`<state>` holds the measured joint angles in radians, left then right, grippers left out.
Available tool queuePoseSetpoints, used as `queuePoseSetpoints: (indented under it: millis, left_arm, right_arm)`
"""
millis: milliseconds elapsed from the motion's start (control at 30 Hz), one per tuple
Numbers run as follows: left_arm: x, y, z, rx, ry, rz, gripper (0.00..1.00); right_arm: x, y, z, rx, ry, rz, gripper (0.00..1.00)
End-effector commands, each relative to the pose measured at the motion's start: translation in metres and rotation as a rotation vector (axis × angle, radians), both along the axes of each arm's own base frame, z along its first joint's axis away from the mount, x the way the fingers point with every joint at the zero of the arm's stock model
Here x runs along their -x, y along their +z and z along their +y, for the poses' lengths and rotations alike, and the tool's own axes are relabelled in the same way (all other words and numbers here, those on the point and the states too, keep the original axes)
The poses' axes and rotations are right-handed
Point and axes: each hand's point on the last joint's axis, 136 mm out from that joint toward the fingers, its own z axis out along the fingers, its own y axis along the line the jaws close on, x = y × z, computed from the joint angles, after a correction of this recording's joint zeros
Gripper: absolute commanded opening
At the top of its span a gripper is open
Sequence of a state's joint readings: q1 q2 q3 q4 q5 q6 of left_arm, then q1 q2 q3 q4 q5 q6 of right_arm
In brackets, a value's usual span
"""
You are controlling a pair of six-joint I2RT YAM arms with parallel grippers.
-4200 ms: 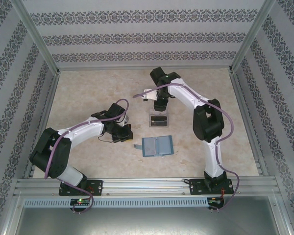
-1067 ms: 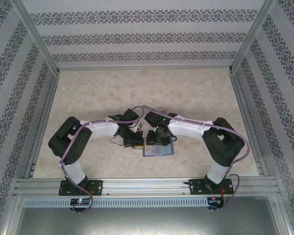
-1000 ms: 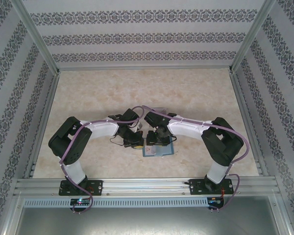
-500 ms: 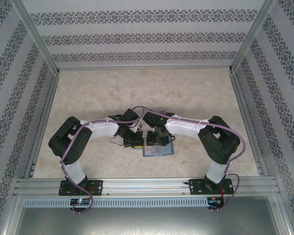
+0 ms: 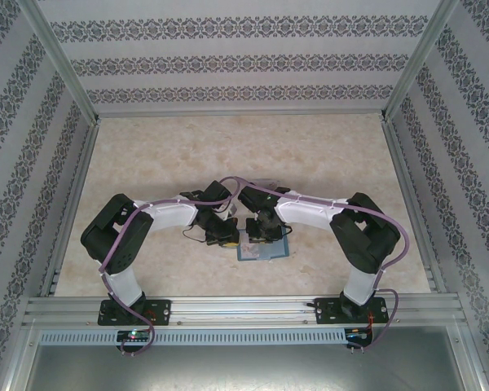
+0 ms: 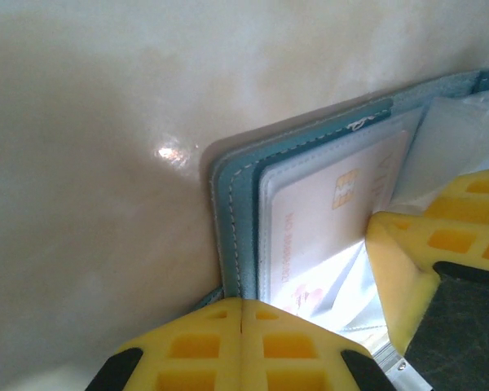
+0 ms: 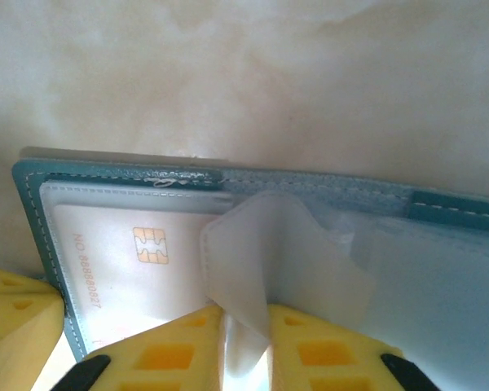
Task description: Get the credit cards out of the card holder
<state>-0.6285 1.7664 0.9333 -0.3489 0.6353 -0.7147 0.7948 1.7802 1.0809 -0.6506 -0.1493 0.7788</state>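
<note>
The credit cards [image 7: 130, 273] look stiff and slick; take one's edge beside the floppy sleeve [image 7: 261, 244] the right gripper [image 7: 244, 319] pinches. Left gripper [image 6: 241, 308], clenched, pins the card holder [image 6: 228, 204].

Pulled both arms in from apart, now meeting over the card holder [image 5: 266, 252]; closed the right claw [image 7: 244, 316] down onto its clear pocket flap [image 7: 261, 244].
</note>
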Motion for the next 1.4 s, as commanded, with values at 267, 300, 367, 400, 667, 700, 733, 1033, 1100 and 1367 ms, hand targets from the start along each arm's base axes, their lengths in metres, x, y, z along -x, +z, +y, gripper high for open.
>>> queuePoseSetpoints:
  millis: [267, 300, 367, 400, 667, 700, 733, 1033, 1100, 1367]
  left_arm:
    - [0.006, -0.009, 0.001, -0.015, -0.023, 0.008, 0.00]
    - [0.006, -0.010, 0.002, -0.017, -0.022, 0.010, 0.00]
    - [0.006, -0.009, 0.002, -0.017, -0.026, 0.010, 0.00]
    - [0.007, -0.009, 0.002, -0.019, -0.024, 0.011, 0.00]
    - [0.006, -0.007, 0.002, -0.019, -0.025, 0.008, 0.00]
    - [0.006, -0.007, 0.002, -0.019, -0.025, 0.008, 0.00]
    - [0.006, -0.007, 0.002, -0.020, -0.027, 0.010, 0.00]
    - [0.005, -0.002, 0.001, -0.017, -0.028, 0.002, 0.00]
    - [0.004, 0.000, 0.001, -0.015, -0.027, -0.001, 0.00]
    - [0.002, 0.003, -0.001, -0.010, -0.025, -0.007, 0.00]
  right_arm:
    - [0.005, 0.024, -0.017, 0.037, 0.002, -0.043, 0.18]
    - [0.005, 0.025, -0.018, 0.044, 0.004, -0.045, 0.18]
    - [0.007, 0.026, -0.024, 0.066, 0.004, -0.045, 0.20]
    - [0.007, 0.028, -0.027, 0.076, 0.004, -0.048, 0.23]
    - [0.010, 0.032, -0.047, 0.115, -0.012, -0.051, 0.27]
    - [0.010, 0.033, -0.050, 0.117, -0.016, -0.053, 0.27]
    - [0.011, 0.033, -0.053, 0.122, -0.016, -0.054, 0.27]
    - [0.012, 0.031, -0.088, 0.193, -0.050, -0.052, 0.27]
    - [0.009, 0.035, -0.092, 0.195, -0.054, -0.066, 0.27]
    - [0.000, 0.060, -0.082, 0.135, -0.057, -0.129, 0.27]
